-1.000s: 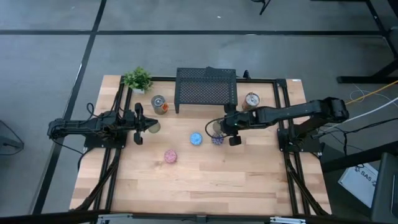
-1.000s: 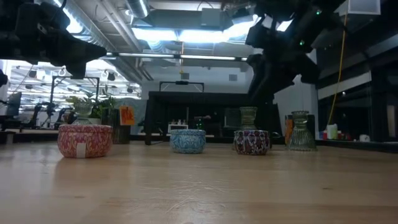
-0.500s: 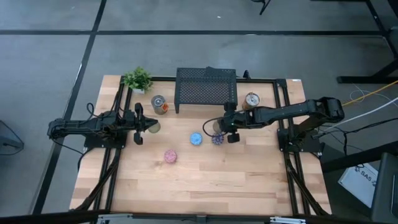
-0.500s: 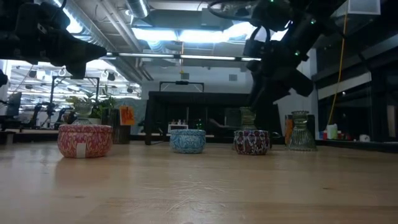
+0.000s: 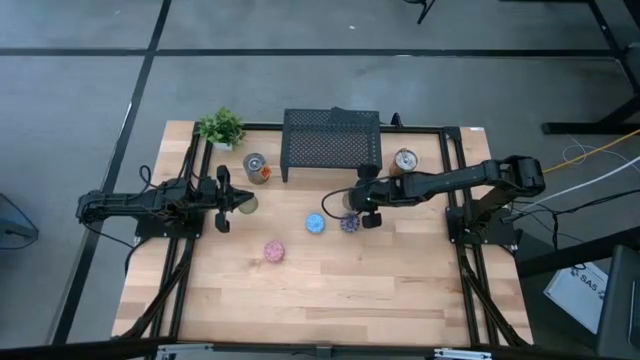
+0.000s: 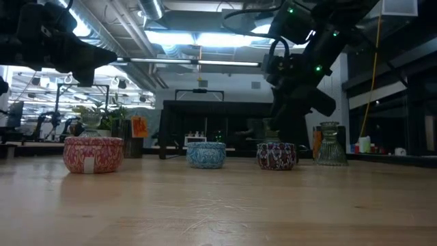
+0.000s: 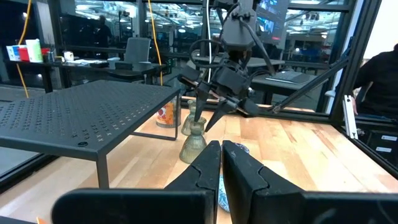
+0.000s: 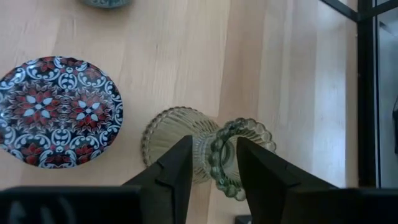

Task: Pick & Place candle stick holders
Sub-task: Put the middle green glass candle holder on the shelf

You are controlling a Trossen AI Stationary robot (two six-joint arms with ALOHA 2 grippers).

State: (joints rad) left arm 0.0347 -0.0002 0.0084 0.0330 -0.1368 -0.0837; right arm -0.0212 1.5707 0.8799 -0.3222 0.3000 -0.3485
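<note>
A pink holder [image 5: 274, 252], a blue one [image 5: 315, 223] and a purple one [image 5: 349, 224] stand in a row on the wooden table [image 5: 330, 300]. Just behind the purple one a clear greenish glass holder [image 8: 171, 140] stands on its foot. My right gripper [image 8: 214, 171] is open and slants down over it, one finger on either side of its neck. My left gripper [image 7: 222, 168] is shut and level at the table's left, with another glass holder [image 5: 247, 204] by its tips. Two silver-and-orange holders [image 5: 256, 167] [image 5: 404, 160] stand at the back. My right gripper has its fingers [image 8: 180, 168] on either side of the glass holder's neck [image 8: 205, 152], just under the beaded rim, coming slanting down from the table's right. I cannot tell whether they touch it. The holder stands upright on the table.
A black mesh stand [image 5: 331, 140] fills the middle of the far edge, with a small potted plant [image 5: 221, 127] to its left. A third glass holder [image 6: 330, 143] stands right of the purple one. The near half of the table is bare wood.
My right gripper has come down and toward the table's left, tipping further downward, until its fingers stand over the glass holder behind the purple one. The holders have stayed in place.
</note>
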